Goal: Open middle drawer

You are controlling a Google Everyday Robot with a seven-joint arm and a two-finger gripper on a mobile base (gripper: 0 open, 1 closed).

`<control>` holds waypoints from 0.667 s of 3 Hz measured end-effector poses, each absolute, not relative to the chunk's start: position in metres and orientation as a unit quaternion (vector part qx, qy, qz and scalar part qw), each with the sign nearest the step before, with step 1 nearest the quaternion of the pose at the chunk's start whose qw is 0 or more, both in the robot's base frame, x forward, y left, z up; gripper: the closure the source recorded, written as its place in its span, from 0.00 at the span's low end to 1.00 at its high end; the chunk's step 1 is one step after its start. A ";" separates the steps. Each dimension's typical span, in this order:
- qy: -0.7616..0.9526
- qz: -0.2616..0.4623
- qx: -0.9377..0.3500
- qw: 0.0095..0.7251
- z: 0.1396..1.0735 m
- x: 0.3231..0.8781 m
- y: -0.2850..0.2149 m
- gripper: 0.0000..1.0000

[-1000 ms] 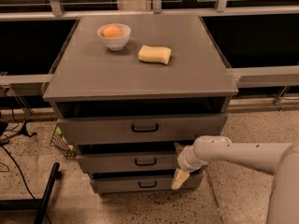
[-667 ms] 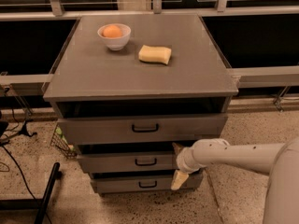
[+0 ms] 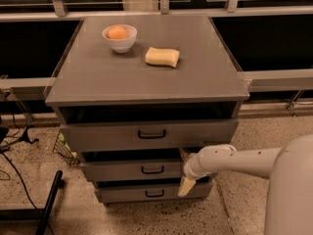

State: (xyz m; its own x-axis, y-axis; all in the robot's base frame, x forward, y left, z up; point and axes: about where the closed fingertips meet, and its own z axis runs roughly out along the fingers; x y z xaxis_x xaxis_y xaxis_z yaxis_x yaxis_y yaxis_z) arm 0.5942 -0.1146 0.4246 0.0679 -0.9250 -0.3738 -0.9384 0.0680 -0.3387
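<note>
Edged slightly left, the gripper straddles the right end of the middle drawer, fingers apart, upper one half hidden.

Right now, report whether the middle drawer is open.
Apparently slightly open: the middle drawer shows a dark gap above its front; the gripper sits at its right edge.

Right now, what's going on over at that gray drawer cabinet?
A robot arm reaches in from the right, its claw at the right end of the middle drawer, beside the black handle rather than on it. How far out the drawer is, I can't tell. A bowl holding an orange and a yellow sponge sit on top.
</note>
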 end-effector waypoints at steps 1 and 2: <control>0.681 0.009 -0.684 0.260 0.420 0.604 -0.113 0.00; 0.688 0.016 -0.683 0.244 0.406 0.610 -0.114 0.00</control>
